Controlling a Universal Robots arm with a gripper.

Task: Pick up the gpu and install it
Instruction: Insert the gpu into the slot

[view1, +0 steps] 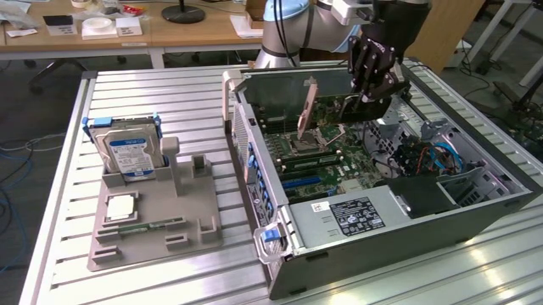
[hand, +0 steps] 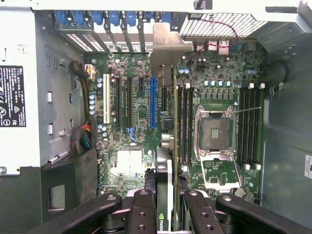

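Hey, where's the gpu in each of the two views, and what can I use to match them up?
Exterior view: the gpu hangs over the open computer case, clamped in the gripper, its bracket toward that view's left.
Wrist view: the gpu is edge-on, running out from between the jaws above the motherboard.
Shared landmark: the CPU socket on the motherboard.

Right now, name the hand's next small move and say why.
Probably nudge the card sideways toward the long blue slot before lowering: the hand grips it edge-down above the board, and in the wrist view its edge sits nearer the memory slots than over that slot.
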